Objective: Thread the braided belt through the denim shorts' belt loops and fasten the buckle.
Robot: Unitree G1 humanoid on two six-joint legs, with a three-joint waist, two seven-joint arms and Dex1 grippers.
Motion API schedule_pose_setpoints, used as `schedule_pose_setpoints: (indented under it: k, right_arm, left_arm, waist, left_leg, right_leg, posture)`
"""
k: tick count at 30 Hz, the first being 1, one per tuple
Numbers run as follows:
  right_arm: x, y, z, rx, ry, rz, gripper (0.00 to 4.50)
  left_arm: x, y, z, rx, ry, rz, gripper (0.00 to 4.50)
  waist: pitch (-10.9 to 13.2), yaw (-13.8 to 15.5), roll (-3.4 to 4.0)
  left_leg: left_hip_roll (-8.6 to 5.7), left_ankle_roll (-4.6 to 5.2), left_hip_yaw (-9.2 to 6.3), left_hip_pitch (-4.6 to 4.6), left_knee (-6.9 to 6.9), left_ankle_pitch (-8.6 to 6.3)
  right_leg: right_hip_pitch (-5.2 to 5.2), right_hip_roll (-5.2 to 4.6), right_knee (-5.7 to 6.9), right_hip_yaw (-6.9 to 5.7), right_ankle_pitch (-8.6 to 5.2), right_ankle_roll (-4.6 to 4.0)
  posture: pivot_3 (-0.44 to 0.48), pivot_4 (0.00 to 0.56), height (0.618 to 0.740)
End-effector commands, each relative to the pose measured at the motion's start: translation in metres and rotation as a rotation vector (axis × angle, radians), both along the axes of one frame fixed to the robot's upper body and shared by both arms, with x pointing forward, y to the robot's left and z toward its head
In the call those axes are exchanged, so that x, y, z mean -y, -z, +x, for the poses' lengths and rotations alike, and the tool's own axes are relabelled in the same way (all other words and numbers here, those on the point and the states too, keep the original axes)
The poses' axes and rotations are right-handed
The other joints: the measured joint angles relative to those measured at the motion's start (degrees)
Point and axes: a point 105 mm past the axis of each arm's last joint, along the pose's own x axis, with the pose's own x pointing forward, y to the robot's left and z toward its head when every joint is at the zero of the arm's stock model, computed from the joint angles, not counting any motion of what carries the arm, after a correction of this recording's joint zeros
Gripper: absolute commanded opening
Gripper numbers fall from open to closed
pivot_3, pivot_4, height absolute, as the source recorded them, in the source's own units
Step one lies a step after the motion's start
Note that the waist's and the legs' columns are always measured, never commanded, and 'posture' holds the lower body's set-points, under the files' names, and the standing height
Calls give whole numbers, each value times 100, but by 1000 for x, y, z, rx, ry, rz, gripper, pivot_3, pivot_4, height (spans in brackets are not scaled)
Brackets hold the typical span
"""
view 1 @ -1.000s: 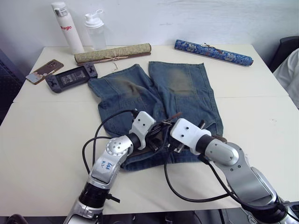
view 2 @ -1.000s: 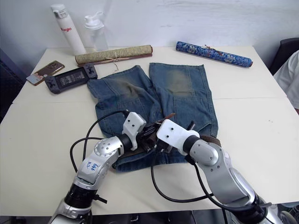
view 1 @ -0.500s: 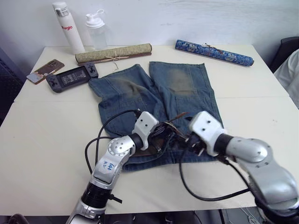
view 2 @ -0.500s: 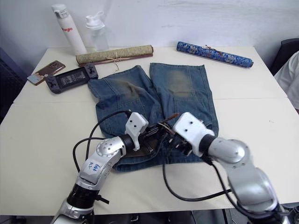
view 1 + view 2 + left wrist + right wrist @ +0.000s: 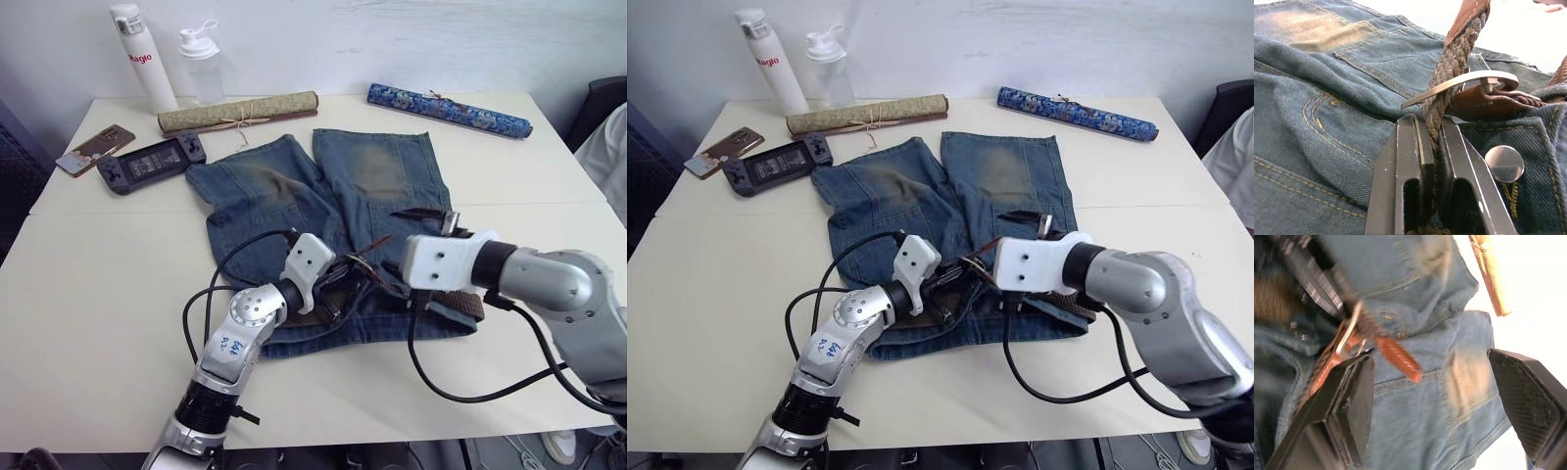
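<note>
Nearest, at the waistband: left gripper clenched on the braided belt, just short of the buckle, beside a metal button. Right gripper spread wide, released, over the denim shorts. Beyond: 2 legs flat, bare table both sides. At far edge: 2 scrolls, 2 bottles.

Count of things on the desk

One pair of denim shorts, one braided belt with one buckle, and one metal waist button. Two rolled scrolls: one olive, one blue patterned. Two bottles: one white, one clear. One phone, one handheld game console. Two robot hands: left hand, right hand.
</note>
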Motion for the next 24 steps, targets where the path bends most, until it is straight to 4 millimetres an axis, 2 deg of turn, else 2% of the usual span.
schedule_pose_setpoints:
  k: [1,8,11,17,24]
  right_arm:
    - [-2,1,7,129,-50,-118,3907]
    - [-3,8,16,168,-77,-177,3907]
    - [-3,9,16,164,-81,-177,3040]
    - [-7,11,14,151,-89,-164,67]
    - [-2,10,19,155,-36,-138,21]
  left_arm:
    - [9,-18,-5,98,41,-16,0]
    - [10,-18,-7,146,47,27,0]
    - [9,-17,-6,146,41,37,0]
    - [7,-15,-4,144,31,50,0]
    - [8,-26,-7,157,64,-2,0]
  waist:
    - [0,3,0]
    - [0,8,0]
    - [0,18,0]
    - [0,21,0]
    - [0,24,0]
  left_leg:
    - [0,0,0,0,1,0]
    - [1,1,2,0,6,1]
    - [2,0,1,0,6,1]
    - [2,1,0,0,10,1]
    - [3,1,1,0,13,1]
  right_leg:
    - [0,0,0,-3,0,0]
    - [0,2,2,-10,0,0]
    - [0,2,3,-10,0,0]
    - [1,2,7,-11,0,0]
    - [1,2,10,-11,0,0]
  posture:
    - [0,150,717]
    - [0,150,717]
    - [0,150,717]
    - [0,150,717]
    - [0,150,717]
